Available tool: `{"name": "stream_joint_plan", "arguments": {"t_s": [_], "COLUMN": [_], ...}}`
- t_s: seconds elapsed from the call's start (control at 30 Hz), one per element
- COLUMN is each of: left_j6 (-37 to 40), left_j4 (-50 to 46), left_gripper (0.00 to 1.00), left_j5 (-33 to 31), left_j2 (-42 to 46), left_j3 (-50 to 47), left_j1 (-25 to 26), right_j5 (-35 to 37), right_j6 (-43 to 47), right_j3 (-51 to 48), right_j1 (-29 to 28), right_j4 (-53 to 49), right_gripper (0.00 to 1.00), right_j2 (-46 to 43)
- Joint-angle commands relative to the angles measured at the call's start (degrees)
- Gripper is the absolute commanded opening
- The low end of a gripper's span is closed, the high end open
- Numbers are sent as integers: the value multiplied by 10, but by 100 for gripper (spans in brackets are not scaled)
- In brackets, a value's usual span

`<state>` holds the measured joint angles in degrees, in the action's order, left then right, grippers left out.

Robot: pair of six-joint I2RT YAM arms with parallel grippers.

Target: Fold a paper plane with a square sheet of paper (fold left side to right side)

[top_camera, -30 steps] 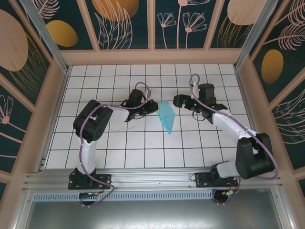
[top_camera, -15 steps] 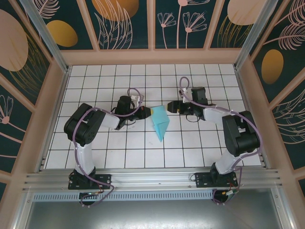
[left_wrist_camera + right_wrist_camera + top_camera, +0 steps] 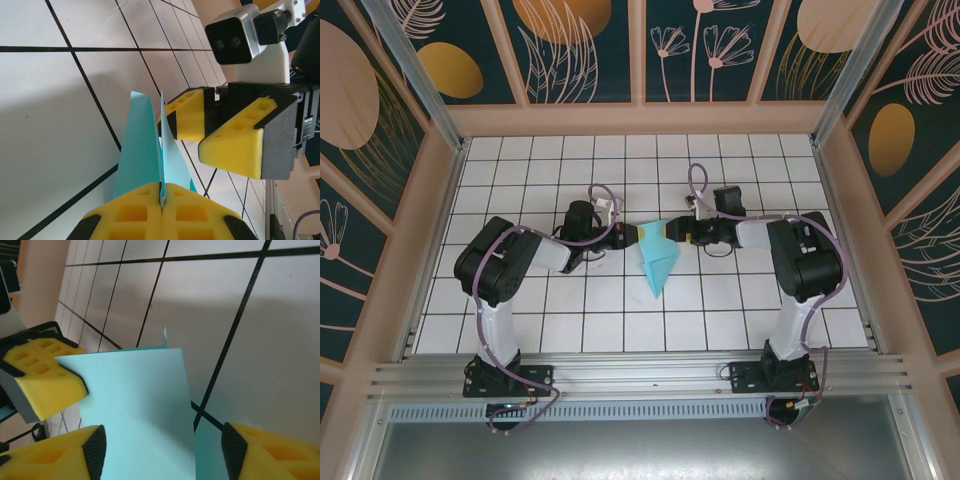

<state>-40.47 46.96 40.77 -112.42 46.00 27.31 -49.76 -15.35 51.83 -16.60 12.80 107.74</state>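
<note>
1. Grip: left hand (image 3: pixel 623 236) is closed on the far end of the paper plane (image 3: pixel 658 265), near the middle of the bench (image 3: pixel 740 300).
2. It looks light, thin and floppy, so it is best taken at an edge.
3. Right hand (image 3: pixel 678 236) is open, with one finger on each side of that far end.

White gridded floor (image 3: pixel 580 320) ringed by dark floral wall panels (image 3: pixel 590 70).

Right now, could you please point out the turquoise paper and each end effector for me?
turquoise paper (image 3: pixel 657 262): top view, middle of the folded sheet.
left end effector (image 3: pixel 161 192): left wrist view, between its closed fingertips.
right end effector (image 3: pixel 164 445): right wrist view, midway between its fingertips.
</note>
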Motion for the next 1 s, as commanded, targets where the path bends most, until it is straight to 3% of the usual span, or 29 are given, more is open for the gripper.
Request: {"name": "stream_joint_plan", "arguments": {"t_s": [0.0, 0.3, 0.4, 0.53, 0.63, 0.7, 0.8, 0.97], "left_j6": [17, 23, 28, 45, 74, 98, 128, 189], "left_j4": [23, 10, 3, -20, -67, -102, -155, -264], "left_gripper": [0, 0, 0, 17, 49, 62, 70, 70], "left_j5": [16, 13, 12, 0, -35, -67, -125, -212], "left_j2": [5, -2, -5, 4, 34, 64, 121, 225], "left_j3": [1, 7, 10, 13, 11, 7, -1, -4], "left_j1": [-4, -4, -4, -4, -4, -4, -4, 16], "right_j5": [-54, -44, -37, -21, -4, 8, 31, 66], "right_j6": [5, 24, 25, 29, 30, 24, 10, -27], "right_j3": [17, 21, 21, 23, 22, 22, 25, 43], "right_j1": [-3, -2, -3, -2, -3, -3, -6, -26], "right_j4": [35, 0, -5, -23, -43, -56, -85, -126], "right_gripper": [60, 41, 30, 12, 3, 0, 0, 0], "right_j2": [12, 9, 3, -4, -16, -26, -35, -45]}}
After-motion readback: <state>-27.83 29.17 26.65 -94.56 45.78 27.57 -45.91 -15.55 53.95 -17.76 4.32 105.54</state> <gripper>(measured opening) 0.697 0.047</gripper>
